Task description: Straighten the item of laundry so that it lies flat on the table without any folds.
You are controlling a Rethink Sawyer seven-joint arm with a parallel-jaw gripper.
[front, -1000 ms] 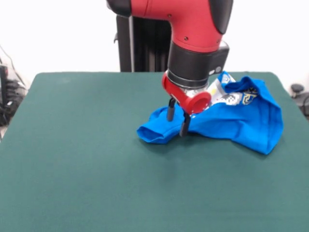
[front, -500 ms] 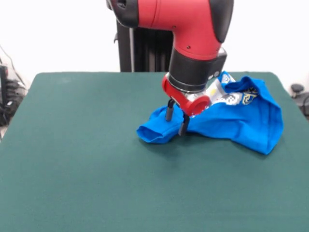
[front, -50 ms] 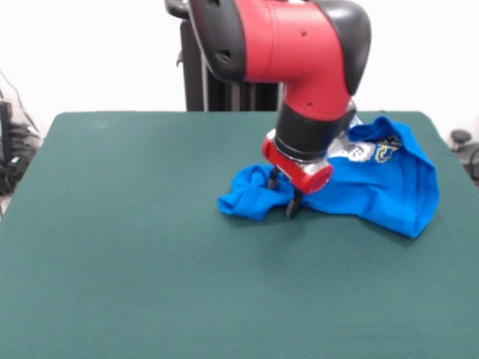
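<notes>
The item of laundry, a bright blue T-shirt with a white and yellow print, lies crumpled right of centre on the dark green table. Its left end is bunched into a rumpled lobe. My gripper hangs from the red arm and is pressed down into the shirt where that lobe meets the wider part. The two dark fingers stand apart with a fold of blue cloth between them, so the gripper is open. The printed part shows just behind the arm's wrist.
The table's back edge runs behind the shirt, with the black pedestal beyond it. Cables and dark gear sit off the table's left side, and a small dark object off its right side.
The arm has swung right and dropped, pushing the fingers deeper into the shirt. The shirt's left lobe has bunched up and its tip has drawn slightly to the right.
</notes>
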